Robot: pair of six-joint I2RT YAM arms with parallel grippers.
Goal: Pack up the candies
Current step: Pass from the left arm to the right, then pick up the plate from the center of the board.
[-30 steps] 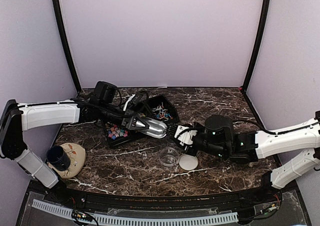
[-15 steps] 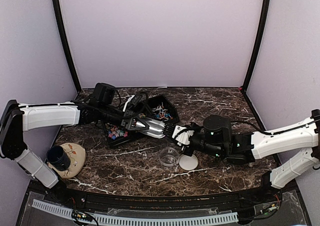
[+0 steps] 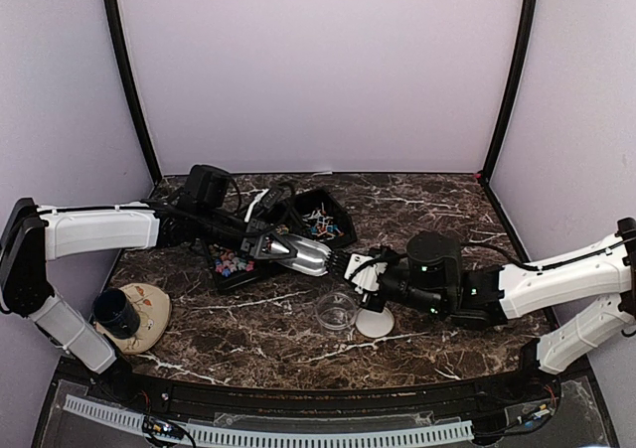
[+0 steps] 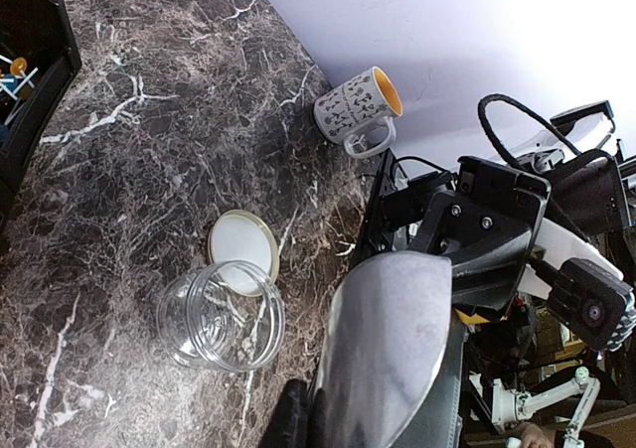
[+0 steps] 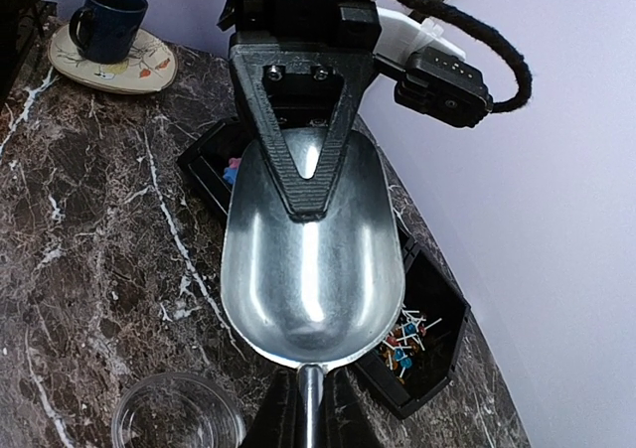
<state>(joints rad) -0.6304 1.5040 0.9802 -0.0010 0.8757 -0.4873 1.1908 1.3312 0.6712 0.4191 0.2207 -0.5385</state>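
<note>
while left gripper (image 5: 303,175) clamps scoop (image 5: 316,289), mug (image 4: 355,110) print blurs

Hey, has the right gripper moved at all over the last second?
Yes. The right gripper has crept slightly left relative to the white round lid, which stayed put, closing in on the shiny metal scoop.

Plain lilac walls (image 3: 318,71) fill the upper frame, with black corner posts (image 3: 129,80) at left and right. Dark marble-look surface (image 3: 437,200) with white veins across the lower middle; white perforated strip (image 3: 268,434) along the bottom edge. Light soft, even.
</note>
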